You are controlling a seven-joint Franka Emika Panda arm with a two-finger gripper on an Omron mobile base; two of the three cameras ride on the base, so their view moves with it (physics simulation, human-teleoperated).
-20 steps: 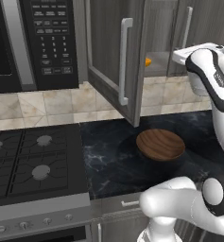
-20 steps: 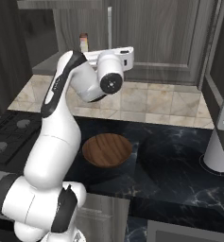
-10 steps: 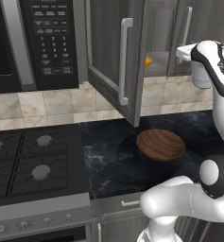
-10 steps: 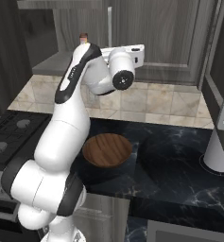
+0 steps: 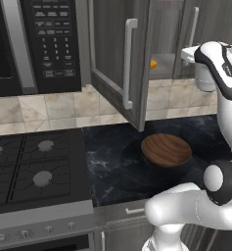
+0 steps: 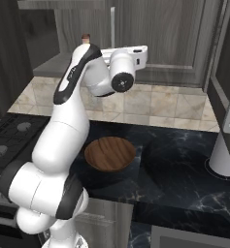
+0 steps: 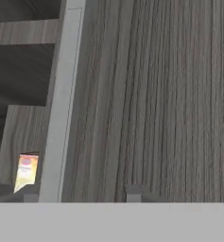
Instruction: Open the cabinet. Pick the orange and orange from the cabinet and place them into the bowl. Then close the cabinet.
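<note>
Jaws stand partly apart, the two dark fingertips (image 7: pixel 132 193) rising at the bottom of the hand view with the foot of a long silver bar handle (image 7: pixel 61 104) between them, nearer the left tip; can't tell if they pinch it or just straddle it. Hand view also gives what the base views don't: close wood grain of the shut right door (image 7: pixel 156 94) of the cabinet (image 5: pixel 112 44), and past the handle a dark shelf opening with a small yellow-orange packet (image 7: pixel 27 171). Left base view shows the left door (image 5: pixel 120 73) swung open toward the camera and one orange (image 5: pixel 153 63) inside on the cabinet shelf, just past that door's edge; second orange not made out. Same view has the microwave (image 5: pixel 39 44) left of the cabinet and the stove (image 5: pixel 34 171) at the left end of the surface (image 5: pixel 112 166). Bowl (image 5: pixel 165 149) sits on the dark marble surface below the open door, nothing in it; right base view shows it too, beside the arm's base, plus a white cylinder (image 6: pixel 223 157) near the right edge. Arm (image 6: pixel 73 97) rises tall, elbow low, forearm rising steeply, hand reaching forward at the right door's handle height.
</note>
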